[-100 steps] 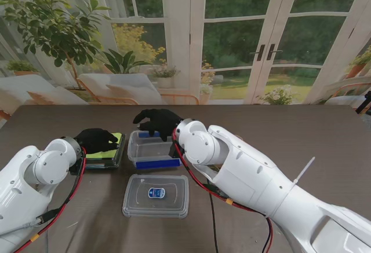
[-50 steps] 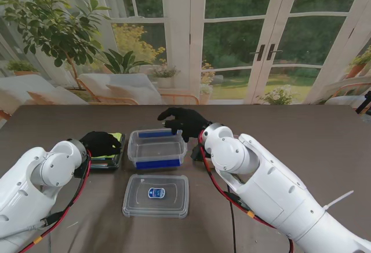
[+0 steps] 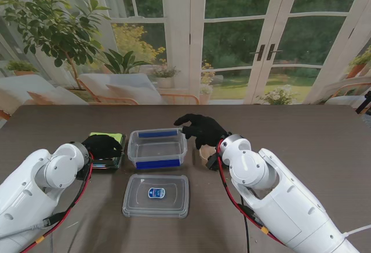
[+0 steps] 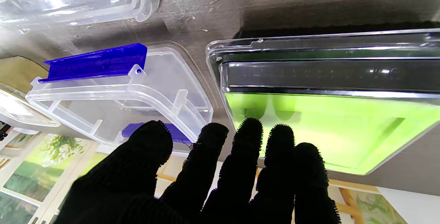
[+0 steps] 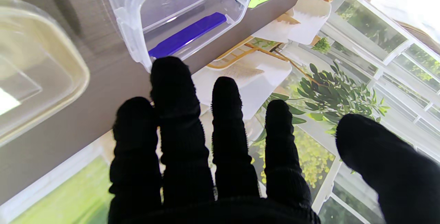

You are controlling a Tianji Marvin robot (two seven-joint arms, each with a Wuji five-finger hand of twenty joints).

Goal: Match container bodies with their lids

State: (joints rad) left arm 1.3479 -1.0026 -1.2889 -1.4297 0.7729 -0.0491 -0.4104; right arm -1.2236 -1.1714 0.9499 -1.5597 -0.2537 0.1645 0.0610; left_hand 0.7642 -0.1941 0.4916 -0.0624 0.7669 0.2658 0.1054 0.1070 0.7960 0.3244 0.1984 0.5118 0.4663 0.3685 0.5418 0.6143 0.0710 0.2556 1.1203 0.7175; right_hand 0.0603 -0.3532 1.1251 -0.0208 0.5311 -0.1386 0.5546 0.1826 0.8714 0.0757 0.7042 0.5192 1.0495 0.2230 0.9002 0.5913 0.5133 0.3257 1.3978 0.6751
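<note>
On the dark wooden table (image 3: pixel 301 131) sits a clear container body with blue clips (image 3: pixel 157 147), open and without a lid, near the middle. Just nearer the robot lies a flat clear lid with a small blue label (image 3: pixel 156 194), apart from the body. To the left of the body stands a clear box with a green lid (image 3: pixel 107 149). The left hand (image 3: pixel 102 145) hovers over that green-lidded box, its black-gloved fingers (image 4: pixel 247 138) stretched out side by side and gripping nothing. The right hand (image 3: pixel 202 129) hangs at the body's right far corner, fingers (image 5: pixel 173 89) spread and clamped on nothing; whether a fingertip touches the rim cannot be told. Half hidden beside the right wrist is a small cream-tinted container (image 5: pixel 31 65).
</note>
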